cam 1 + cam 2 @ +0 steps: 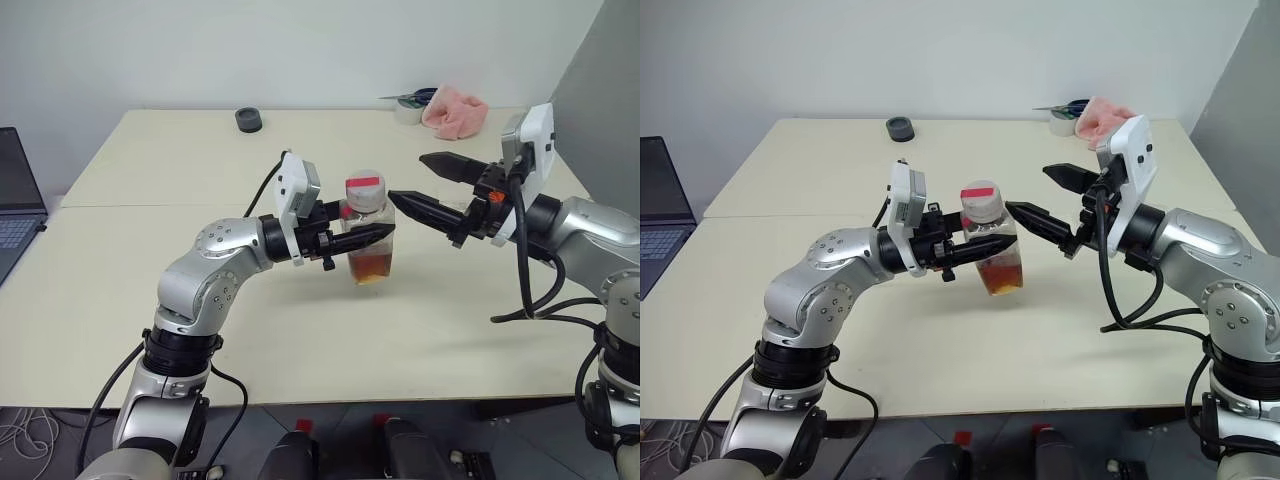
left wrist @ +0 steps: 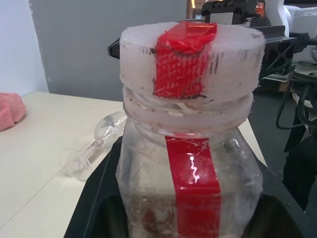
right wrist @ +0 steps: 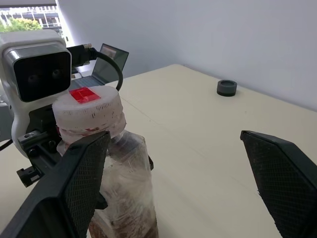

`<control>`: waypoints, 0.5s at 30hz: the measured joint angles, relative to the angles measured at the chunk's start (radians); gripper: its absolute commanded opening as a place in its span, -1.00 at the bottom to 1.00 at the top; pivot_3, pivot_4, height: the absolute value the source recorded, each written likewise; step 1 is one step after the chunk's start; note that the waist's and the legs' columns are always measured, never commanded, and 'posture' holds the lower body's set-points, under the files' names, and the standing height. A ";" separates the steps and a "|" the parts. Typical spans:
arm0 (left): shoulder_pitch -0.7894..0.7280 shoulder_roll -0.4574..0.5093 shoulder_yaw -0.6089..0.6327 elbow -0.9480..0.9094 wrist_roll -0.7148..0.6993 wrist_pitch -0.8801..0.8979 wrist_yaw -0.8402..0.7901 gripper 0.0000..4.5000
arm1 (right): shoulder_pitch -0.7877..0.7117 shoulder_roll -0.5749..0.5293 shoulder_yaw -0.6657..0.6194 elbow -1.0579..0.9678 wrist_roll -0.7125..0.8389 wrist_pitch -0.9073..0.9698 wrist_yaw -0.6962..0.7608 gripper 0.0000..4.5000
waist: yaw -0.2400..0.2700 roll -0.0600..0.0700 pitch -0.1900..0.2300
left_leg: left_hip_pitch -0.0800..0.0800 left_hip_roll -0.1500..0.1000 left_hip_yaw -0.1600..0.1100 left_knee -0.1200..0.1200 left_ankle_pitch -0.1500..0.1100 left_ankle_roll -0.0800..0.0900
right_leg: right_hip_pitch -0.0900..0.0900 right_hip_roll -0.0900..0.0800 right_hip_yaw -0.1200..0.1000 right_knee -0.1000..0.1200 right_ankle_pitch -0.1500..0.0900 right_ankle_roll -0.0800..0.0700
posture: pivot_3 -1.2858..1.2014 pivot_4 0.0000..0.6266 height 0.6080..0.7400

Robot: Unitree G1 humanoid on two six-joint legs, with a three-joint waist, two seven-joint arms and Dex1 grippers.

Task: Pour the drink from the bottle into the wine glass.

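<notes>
— What is lying around you?

— A pale wall is standing behind a wide cream table [image 1: 150, 300]. A laptop [image 1: 15, 205] is sitting at its left edge. At the far right corner a pink cloth [image 1: 455, 110] is lying beside a tape roll [image 1: 405, 112], and a small dark puck [image 1: 249, 120] is resting near the far edge.

— And your arms?

— My left gripper [image 1: 375, 237] is clamping the bottle [image 1: 369, 235] upright above the table's middle, cap on, the drink [image 1: 372, 268] sitting low inside. My right gripper [image 1: 420, 187] is hovering just beside the cap with its fingers spread wide, holding nothing.

— The glass?

— The glass [image 2: 96, 144] is lying on its side on the table beyond the bottle.
</notes>
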 measured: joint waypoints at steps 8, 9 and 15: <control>0.000 0.001 0.000 -0.002 0.001 -0.001 0.001 -0.14 | 0.066 -0.076 -0.016 -0.020 0.105 0.053 0.065 0.99 | 0.001 0.000 0.000 | 0.000 0.000 0.000 0.000 0.000 0.000 | 0.000 0.000 0.000 0.000 0.000 0.000 | 0.03 -0.52 1.00; 0.000 0.001 0.000 -0.002 0.001 -0.001 0.000 -0.14 | 0.064 -0.077 -0.016 -0.021 0.119 0.057 0.070 0.99 | 0.000 0.000 0.000 | 0.000 0.000 0.000 0.000 0.000 0.000 | 0.000 0.000 0.000 0.000 0.000 0.000 | 0.03 -0.52 1.00; 0.000 0.001 0.000 -0.002 0.001 -0.002 -0.003 -0.14 | -0.013 -0.039 -0.007 -0.014 0.148 0.058 0.046 0.99 | 0.000 0.000 0.000 | 0.000 0.000 0.000 0.000 0.000 0.000 | 0.000 0.001 0.000 0.000 0.000 0.000 | 0.03 -0.52 1.00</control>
